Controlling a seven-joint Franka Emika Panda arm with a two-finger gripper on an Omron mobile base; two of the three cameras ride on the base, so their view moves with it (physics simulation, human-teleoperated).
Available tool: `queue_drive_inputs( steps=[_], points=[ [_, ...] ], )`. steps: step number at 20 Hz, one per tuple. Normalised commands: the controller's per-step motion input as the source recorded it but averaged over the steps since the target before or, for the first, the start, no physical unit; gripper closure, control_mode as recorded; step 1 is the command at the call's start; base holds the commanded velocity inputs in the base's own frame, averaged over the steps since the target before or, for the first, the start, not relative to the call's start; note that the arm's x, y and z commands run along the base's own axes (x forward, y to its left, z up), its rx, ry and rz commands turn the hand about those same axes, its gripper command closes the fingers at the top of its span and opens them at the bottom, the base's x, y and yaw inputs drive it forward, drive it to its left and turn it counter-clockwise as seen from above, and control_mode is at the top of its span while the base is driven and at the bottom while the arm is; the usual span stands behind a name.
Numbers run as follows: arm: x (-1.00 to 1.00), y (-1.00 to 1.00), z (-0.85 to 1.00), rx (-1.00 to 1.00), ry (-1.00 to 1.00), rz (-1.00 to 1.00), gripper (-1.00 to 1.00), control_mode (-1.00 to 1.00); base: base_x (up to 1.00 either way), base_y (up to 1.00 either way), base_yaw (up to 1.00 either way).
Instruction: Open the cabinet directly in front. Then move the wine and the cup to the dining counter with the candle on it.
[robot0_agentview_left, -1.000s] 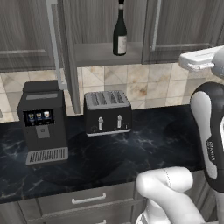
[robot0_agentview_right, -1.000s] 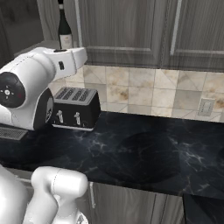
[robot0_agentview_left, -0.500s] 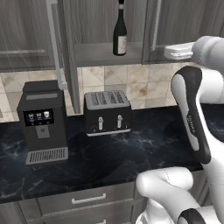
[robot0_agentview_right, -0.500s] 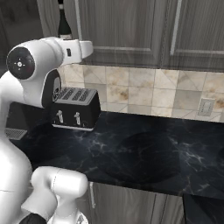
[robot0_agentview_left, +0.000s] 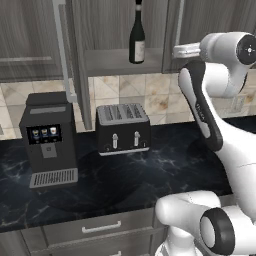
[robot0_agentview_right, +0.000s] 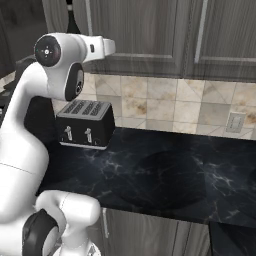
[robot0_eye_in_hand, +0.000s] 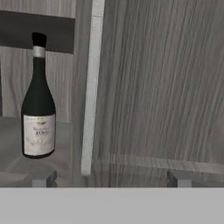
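Left base view: a black marble bench (robot0_agentview_left: 150, 175) runs under a tiled wall, with grey drawers (robot0_agentview_left: 100, 227) below its front edge. A coffee machine (robot0_agentview_left: 49, 140) stands near the bench's left end and a toaster (robot0_agentview_left: 122, 128) sits at the back edge near the middle. Above, the cabinet (robot0_agentview_left: 35, 40) has its left door swung open, the door's edge and bar handle pointing toward the camera. The wine (robot0_agentview_left: 137, 36) stands on the bare cabinet shelf near its front edge; the bottle's cap is cut off by the top of the frame. The arm's hand is still short of the right door's handle (robot0_agentview_left: 177, 25), but the fingers are hard to make out here.

Right base view: the same bench stretches right, dark and veined, with a wall socket (robot0_agentview_right: 233, 122) over its far right. The arm hides most of the open cabinet; the toaster (robot0_agentview_right: 85, 124) shows beside it.

Hand view: the gripper (robot0_eye_in_hand: 111, 178) is spread wide, holding nothing, its tips facing the closed right door and its handle (robot0_eye_in_hand: 89, 87). The wine (robot0_eye_in_hand: 38, 105) stands upright on the shelf left of that handle.

Compared with a second ago, the arm has swung in from the edge toward the cabinet; the bottle has not moved.
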Motion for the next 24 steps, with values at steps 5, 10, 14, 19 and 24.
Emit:
queue_drive_inputs(
  steps=[5,10,14,19,24],
  points=[
    [1.0,0.0,-0.42,0.0,0.0,-0.03,-1.0,-1.0,0.0,0.0,0.0],
    [1.0,0.0,-0.4,0.0,0.0,-0.03,-1.0,-1.0,0.0,0.0,0.0],
    [0.92,0.0,-0.12,0.0,0.0,-0.03,-1.0,-1.0,0.0,0.0,0.0],
    [0.59,0.0,-0.08,0.0,0.01,-0.03,1.0,-1.0,0.0,0.0,0.0],
    [0.0,0.0,0.0,0.0,0.0,0.0,1.0,-1.0,0.0,0.0,0.0]
  ],
)
